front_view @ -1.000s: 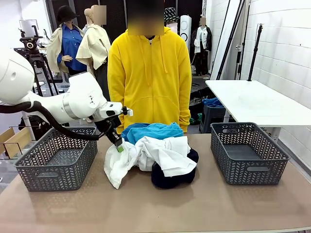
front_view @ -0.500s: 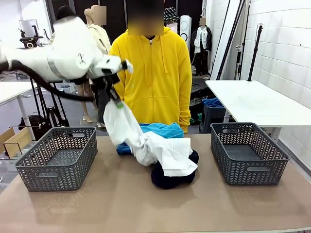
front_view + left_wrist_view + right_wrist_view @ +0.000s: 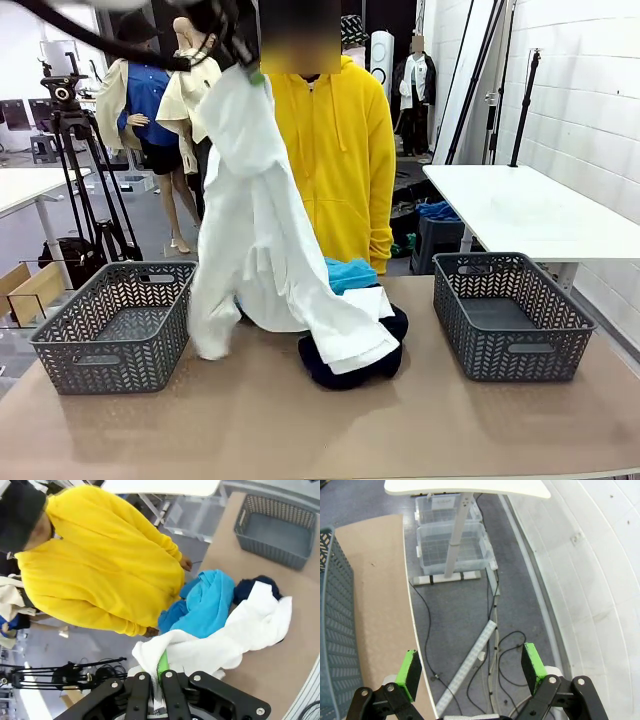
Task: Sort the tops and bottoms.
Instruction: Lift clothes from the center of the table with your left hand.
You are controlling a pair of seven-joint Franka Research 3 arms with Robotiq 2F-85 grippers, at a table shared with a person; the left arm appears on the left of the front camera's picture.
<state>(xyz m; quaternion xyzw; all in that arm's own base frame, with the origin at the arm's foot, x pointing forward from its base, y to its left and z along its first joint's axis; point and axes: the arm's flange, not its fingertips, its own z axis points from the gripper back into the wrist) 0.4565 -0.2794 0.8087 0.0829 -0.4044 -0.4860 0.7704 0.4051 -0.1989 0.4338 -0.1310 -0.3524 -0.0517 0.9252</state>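
Two baskets: grey openwork, both on the table; left basket well to the left of the dark navy garment, right basket well to its right.
Left gripper: one, high above and to the left of the dark navy garment, jaws pressed together on a pinch of the white shirt.
White shirt: one, hanging from that pinch in a long drape; its lower end lies over the dark navy garment.
Blue cloth: one bright blue heap just behind the dark navy garment and touching it.
Person: one, in a yellow hoodie, standing behind the dark navy garment at the table's far side.
Right gripper: one, jaws wide apart with nothing between them, over the floor past the table end by the right basket, away from the dark navy garment.
Hidden: the shirt covers the top of the dark navy garment and most of the blue cloth from the front.
Cut off: the left arm runs out at the picture's top edge.
Hard to tell: whether the blue cloth is one piece or two.
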